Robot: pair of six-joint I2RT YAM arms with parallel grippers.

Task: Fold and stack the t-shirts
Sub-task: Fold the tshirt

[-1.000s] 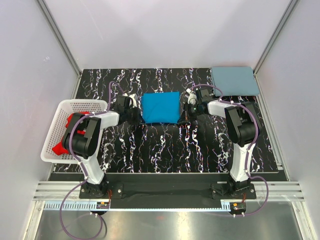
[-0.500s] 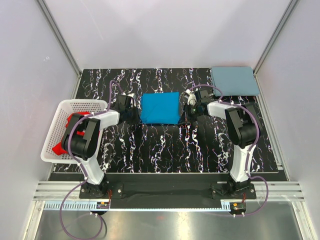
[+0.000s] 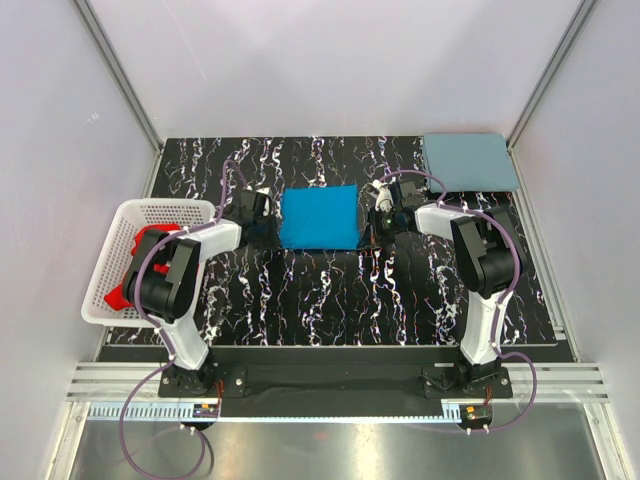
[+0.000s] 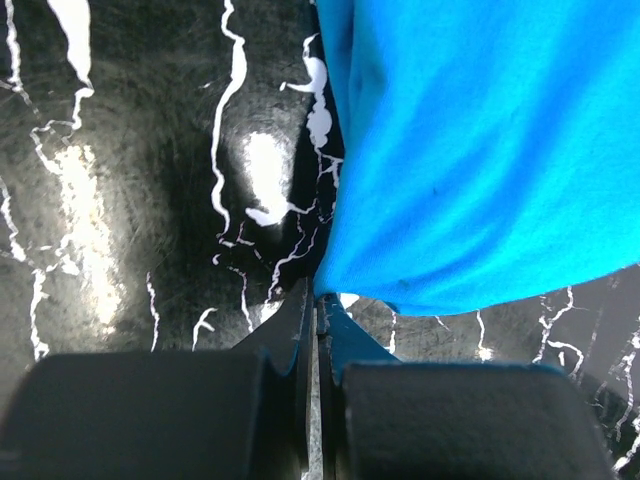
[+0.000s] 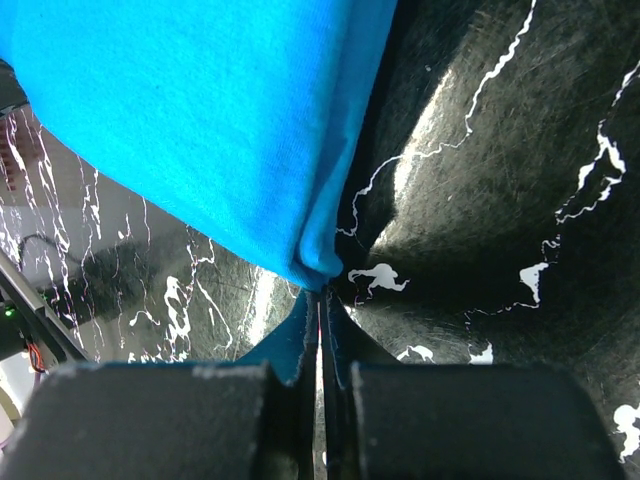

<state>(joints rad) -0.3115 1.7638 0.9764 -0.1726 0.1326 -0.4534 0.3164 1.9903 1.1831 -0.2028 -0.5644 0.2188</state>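
The left claw (image 4: 317,300) is clenched, its jaws pressed flat together on a corner at the left side of the bright blue t-shirt (image 3: 320,217) — the cloth spreads away from the tips. The right claw (image 5: 320,298) is likewise pinched tight on a corner at the shirt's right side. The folded shirt lies between the two claws, mid-worktop (image 3: 330,290), toward the far edge. A grey-blue t-shirt (image 3: 468,162) lies folded at the far right corner — red t-shirts (image 3: 120,296) sit in the white basket (image 3: 165,206) at the left edge.
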